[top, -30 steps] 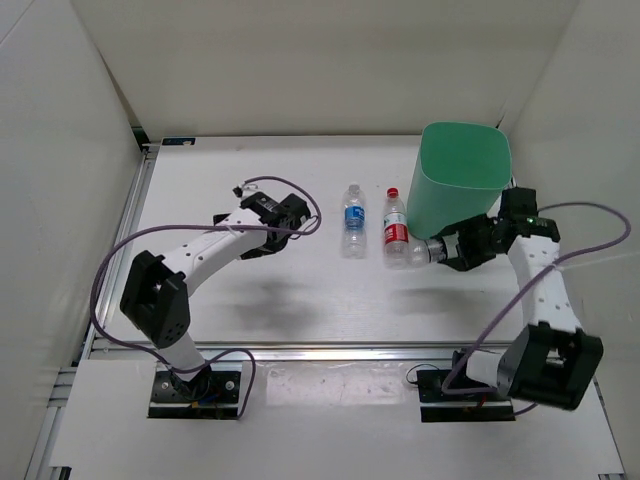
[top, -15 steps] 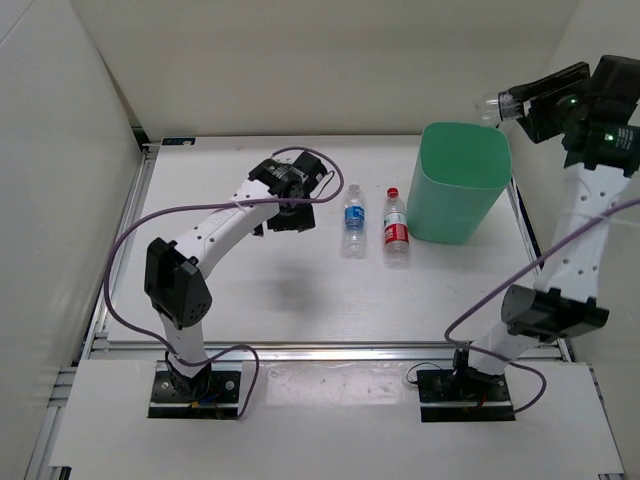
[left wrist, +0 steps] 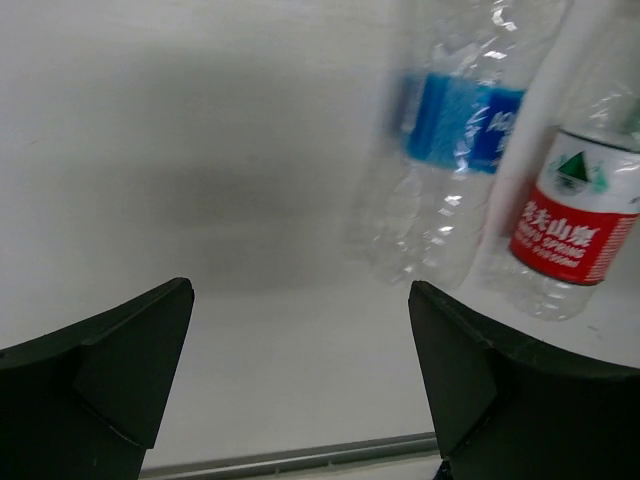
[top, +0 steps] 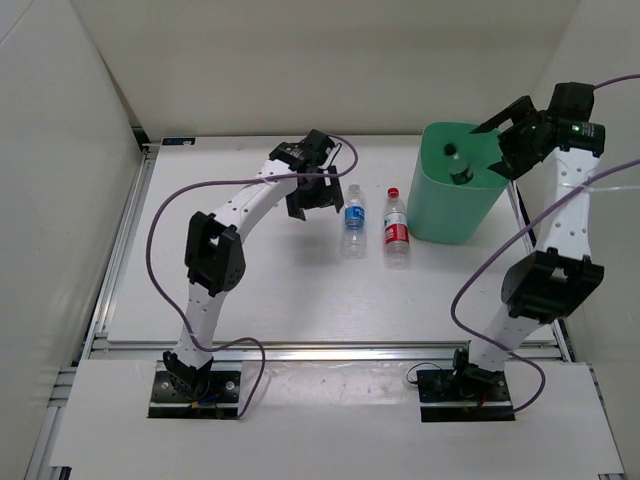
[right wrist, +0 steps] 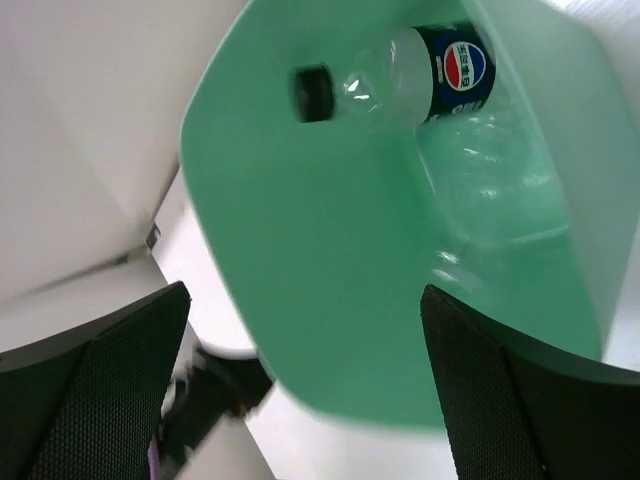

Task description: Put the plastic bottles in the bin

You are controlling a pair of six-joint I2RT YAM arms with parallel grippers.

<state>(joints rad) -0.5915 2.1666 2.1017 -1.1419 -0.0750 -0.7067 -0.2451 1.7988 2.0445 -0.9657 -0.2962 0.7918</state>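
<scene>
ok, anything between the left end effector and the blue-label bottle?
Nothing visible. Only bare table lies between the open left end effector and the blue-label bottle; the red-label bottle sits on its far side.

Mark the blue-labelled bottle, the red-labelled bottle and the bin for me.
blue-labelled bottle [top: 353,216]: top external view, on its label.
red-labelled bottle [top: 396,235]: top external view, on its label.
bin [top: 446,215]: top external view, on its near outer wall.

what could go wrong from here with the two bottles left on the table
The blue-labelled bottle lies close beside the red-labelled bottle; the open left gripper may nudge one and roll it away. The open right gripper hangs by the rim of the bin and might clip it, tipping it.
</scene>
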